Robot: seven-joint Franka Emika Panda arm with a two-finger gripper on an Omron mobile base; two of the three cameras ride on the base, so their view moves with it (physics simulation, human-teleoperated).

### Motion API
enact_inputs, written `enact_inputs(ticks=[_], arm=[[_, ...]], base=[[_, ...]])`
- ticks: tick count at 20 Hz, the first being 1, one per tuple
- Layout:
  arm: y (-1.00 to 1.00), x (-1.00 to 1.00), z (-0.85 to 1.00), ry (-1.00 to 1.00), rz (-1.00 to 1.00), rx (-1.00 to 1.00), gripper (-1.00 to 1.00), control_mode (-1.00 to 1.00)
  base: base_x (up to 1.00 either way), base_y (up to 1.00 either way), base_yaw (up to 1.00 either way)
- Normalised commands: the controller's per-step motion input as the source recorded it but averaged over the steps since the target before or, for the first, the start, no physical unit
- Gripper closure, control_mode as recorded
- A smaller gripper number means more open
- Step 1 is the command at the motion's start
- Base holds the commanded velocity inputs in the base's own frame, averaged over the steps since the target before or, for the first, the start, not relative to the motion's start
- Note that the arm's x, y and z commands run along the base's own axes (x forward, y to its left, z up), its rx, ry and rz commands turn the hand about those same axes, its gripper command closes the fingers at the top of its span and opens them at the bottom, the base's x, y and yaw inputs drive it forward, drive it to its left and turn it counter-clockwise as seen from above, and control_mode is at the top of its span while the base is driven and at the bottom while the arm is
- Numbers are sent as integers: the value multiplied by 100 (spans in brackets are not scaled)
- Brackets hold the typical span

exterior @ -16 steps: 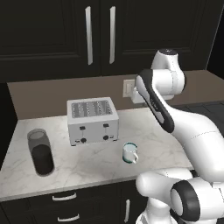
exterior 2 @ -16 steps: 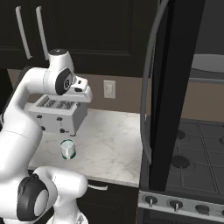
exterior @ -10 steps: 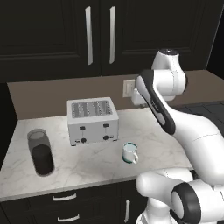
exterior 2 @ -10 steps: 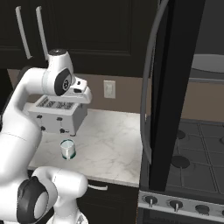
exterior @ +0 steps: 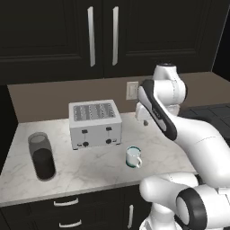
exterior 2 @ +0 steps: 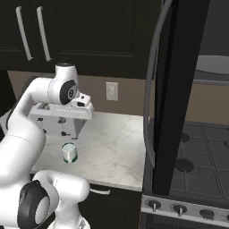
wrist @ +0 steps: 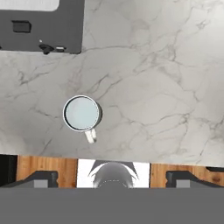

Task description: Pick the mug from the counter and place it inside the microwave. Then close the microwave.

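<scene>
Mug (wrist: 81,113): one, on counter (wrist: 153,87) | toaster (exterior: 95,123): one | glass (exterior: 42,156): one | gripper (wrist: 113,179): fingers spread, holding nothing

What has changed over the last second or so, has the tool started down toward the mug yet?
The arm's pose has changed. The arm has come down lower above the counter, and the tool is open and empty, looking down at the mug. The mug stands where it was in front of the toaster, the dark glass has not moved, and the microwave door is open as before.
</scene>
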Motion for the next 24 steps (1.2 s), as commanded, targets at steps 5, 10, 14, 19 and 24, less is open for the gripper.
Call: enact_inputs(ticks=[5,10,14,19,24], arm=[[8,-2,-54,20,0,0,-100,-100],[13,0,-40,5,0,0,-100,-100],[10,-3,-37,-4,0,0,-100,-100],[0,-16,-33,-26,0,3,-100,-100],[0,-13,-31,-22,0,6,-100,-100]], base=[[0,0,0],[0,0,0],[0,0,0],[0,0,0],[0,0,0]])
